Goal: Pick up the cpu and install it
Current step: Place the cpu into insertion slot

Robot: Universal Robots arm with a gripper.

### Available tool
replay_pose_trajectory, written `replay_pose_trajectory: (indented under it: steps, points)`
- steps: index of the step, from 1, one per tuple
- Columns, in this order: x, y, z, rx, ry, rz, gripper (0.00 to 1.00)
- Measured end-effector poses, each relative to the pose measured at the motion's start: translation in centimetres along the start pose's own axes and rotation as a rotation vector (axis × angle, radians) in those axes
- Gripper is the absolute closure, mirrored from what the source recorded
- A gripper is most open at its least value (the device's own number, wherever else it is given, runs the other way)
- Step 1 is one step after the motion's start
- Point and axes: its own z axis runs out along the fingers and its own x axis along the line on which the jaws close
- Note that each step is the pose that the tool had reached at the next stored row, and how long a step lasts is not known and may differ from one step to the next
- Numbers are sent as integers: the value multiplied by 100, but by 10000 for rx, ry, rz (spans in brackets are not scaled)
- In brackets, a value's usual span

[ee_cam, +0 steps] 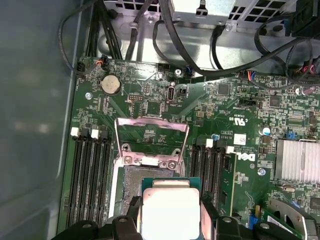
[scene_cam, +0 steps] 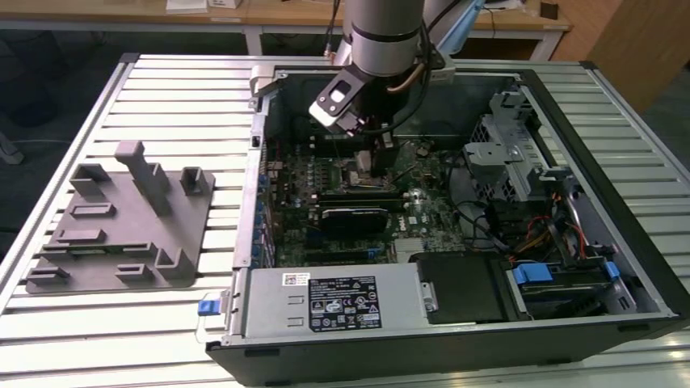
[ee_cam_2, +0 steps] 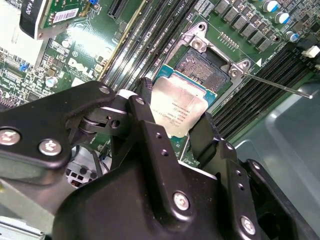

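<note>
Reaching down into the open case (scene_cam: 431, 360), the arm (scene_cam: 383, 32) hangs its pincer (ee_cam_2: 173, 111), clamped on the cpu (ee_cam_2: 180, 102), just over the socket (ee_cam_2: 202, 67).

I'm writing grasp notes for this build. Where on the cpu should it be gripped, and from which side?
Take the cpu by two opposite edges, probably coming from above its flat metal top. It is a thin square plate with nothing to grab on its faces. The gripper holds it that way between its jaws, over the socket.
</note>
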Motion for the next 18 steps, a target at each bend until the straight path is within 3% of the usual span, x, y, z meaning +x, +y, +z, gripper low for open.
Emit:
replay_pose_trajectory:
  steps: [18]
  points:
    - [28,-3,101,0,-2,49,46]
